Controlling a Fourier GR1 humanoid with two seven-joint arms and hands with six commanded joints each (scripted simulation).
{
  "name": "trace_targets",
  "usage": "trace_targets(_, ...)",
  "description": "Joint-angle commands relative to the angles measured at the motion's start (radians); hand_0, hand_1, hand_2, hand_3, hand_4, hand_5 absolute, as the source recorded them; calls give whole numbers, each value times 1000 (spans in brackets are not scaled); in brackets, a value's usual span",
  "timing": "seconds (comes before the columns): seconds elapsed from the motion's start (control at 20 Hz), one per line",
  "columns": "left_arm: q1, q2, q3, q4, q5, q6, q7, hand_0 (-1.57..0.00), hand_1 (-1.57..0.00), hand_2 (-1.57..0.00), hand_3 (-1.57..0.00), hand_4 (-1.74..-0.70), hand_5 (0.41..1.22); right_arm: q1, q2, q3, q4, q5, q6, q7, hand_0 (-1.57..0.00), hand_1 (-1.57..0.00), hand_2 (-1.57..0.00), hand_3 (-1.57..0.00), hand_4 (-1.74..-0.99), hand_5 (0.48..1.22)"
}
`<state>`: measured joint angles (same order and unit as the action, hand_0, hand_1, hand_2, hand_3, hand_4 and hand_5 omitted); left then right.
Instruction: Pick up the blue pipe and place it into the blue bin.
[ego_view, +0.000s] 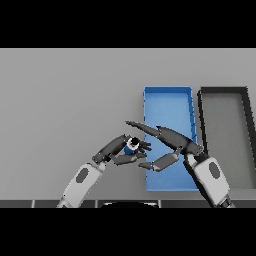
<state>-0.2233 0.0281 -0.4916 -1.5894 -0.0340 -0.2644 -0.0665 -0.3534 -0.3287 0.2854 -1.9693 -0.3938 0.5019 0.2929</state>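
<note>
Beside the blue bin (168, 100), left hand (120, 150) grips blue pipe (131, 145); right hand (170, 140) open.

A flat, plain grey table (65, 100) fills the head view from side to side. Directly on it stand two containers, both on its right half. The first is a long rectangular blue bin (167, 92) with low walls, standing with its long side going away from the robot. Just beside it, further to the right, is a long rectangular dark grey bin (223, 91) with black walls (its right edge reaches the border of the view). The two bins are parallel, with a narrow strip of grey table between them.
</note>
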Motion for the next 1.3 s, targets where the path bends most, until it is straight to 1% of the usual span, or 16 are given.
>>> trace_targets(0.0,-4,-13,1,-2,7,-3,21,-1571,-1571,-1571,-1571,-1465,1221,-35,5,3,21,8,1,11,1,-2,-52,1,-1242,551)
trace_targets(0.15,-6,-18,20,9,9,-16,42,-1571,-1571,-1571,-1571,-1470,1221,-93,26,27,44,20,8,36,-11,-20,-71,1,-1209,534)
trace_targets(0.25,-3,-15,32,4,1,-19,41,-1571,-1571,-1571,-1571,-1469,1221,-134,46,46,66,24,6,71,-23,-32,-83,1,-1186,521)
trace_targets(0.4,-2,-15,37,12,-21,-32,56,-1571,-1571,-1571,-1571,-1465,1221,-194,77,57,136,46,23,80,-69,-108,-166,-44,-1204,497)
trace_targets(0.45,5,-19,32,17,-36,-32,53,-1571,-1571,-1571,-1571,-1462,1221,-204,77,57,149,44,35,81,-168,-218,-261,-128,-1233,487)
trace_targets(0.5,11,-25,35,-1,-27,-36,39,-1571,-1571,-1571,-1571,-1517,1221,-199,82,66,144,48,45,66,-323,-362,-377,-242,-1278,485)
trace_targets(0.55,8,-27,38,-3,-26,-36,80,-1571,-1571,-1571,-1571,-1560,1221,-216,95,72,154,45,48,66,-507,-530,-538,-401,-1331,489)
trace_targets(0.65,9,-27,33,-5,-47,-35,111,-1571,-1571,-1571,-1571,-1622,1221,-227,106,69,172,42,50,60,-876,-877,-910,-762,-1467,518)
trace_targets(0.7,13,-32,35,2,-54,-30,112,-1571,-1571,-1571,-1571,-1645,1221,-231,118,75,175,40,42,71,-1015,-1015,-1042,-872,-1514,550)
trace_targets(0.75,11,-41,39,-4,-41,-37,97,-1571,-1571,-1571,-1511,-1662,1221,-218,125,87,168,36,42,77,-1126,-1127,-1148,-953,-1551,596)
trace_targets(0.8,19,-51,43,8,-26,-46,64,-1571,-1571,-1571,-1523,-1677,1221,-206,135,90,166,22,37,78,-1215,-1215,-1233,-1021,-1581,650)
trace_targets(0.9,33,-56,50,2,-2,-65,34,-1571,-1571,-1571,-1502,-1699,1221,-200,146,101,159,13,25,66,-1343,-1343,-1354,-1186,-1628,856)
trace_targets(1.0,23,-59,61,-9,10,-73,54,-1571,-1571,-1571,-1464,-1713,1221,-211,145,107,160,32,15,57,-1425,-1425,-1432,-1304,-1665,987)
trace_targets(1.05,21,-69,58,6,-2,-68,48,-1571,-1571,-1571,-1441,-1718,1221,-201,136,108,154,42,19,54,-1454,-1454,-1460,-1357,-1680,1034)
trace_targets(1.2,22,-58,73,-17,-14,-86,79,-1571,-1571,-1571,-1433,-1728,1221,-184,137,121,153,63,18,-13,-1511,-1511,-1514,-1462,-1710,1125)
trace_targets(1.25,19,-67,71,-14,-16,-86,82,-1571,-1571,-1571,-1428,-1730,1221,-190,136,112,157,43,15,-1,-1523,-1523,-1526,-1484,-1716,1144)
